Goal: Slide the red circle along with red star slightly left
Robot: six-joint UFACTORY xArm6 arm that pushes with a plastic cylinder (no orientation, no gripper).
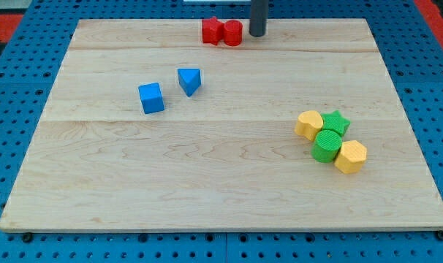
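Observation:
The red circle (pixel 233 33) and the red star (pixel 212 31) sit touching each other near the top edge of the wooden board (pixel 221 183), the star on the circle's left. My tip (pixel 257 33) stands just to the right of the red circle, very close to it; whether it touches is unclear. The rod rises out of the view's top.
A blue cube (pixel 151 98) and a blue triangle (pixel 189 80) lie left of centre. At the right a yellow block (pixel 308 124), a green star (pixel 336 122), a green cylinder (pixel 327 145) and a yellow hexagon (pixel 350 156) are clustered together.

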